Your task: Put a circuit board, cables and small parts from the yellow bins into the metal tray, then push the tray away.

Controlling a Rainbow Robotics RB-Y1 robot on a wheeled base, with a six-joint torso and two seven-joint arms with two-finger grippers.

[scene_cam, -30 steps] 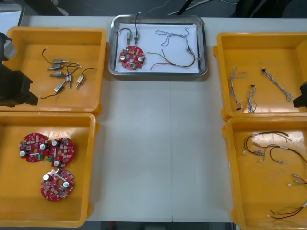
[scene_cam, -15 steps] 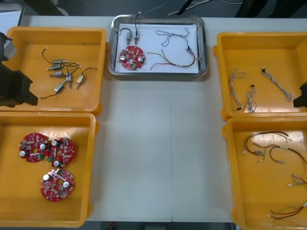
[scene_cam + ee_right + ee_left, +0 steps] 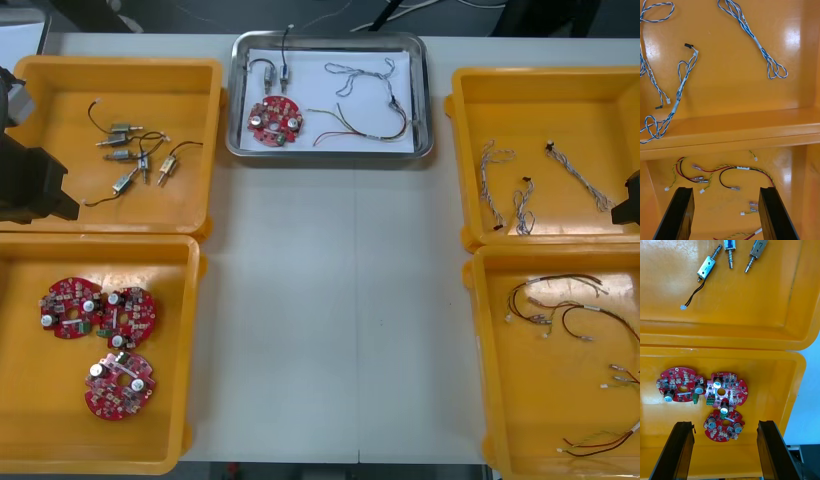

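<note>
Both spread, empty: left gripper [image 3: 724, 425], right gripper [image 3: 725, 191] over yellow bins [image 3: 110, 62]; bare table [image 3: 330, 300] between.

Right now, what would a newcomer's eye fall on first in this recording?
The metal tray at the table's far middle holds a circuit board, cables and small metal parts. Yellow bins flank it, three boards in the near left one. Left gripper and right gripper hang open over near bins.
</note>
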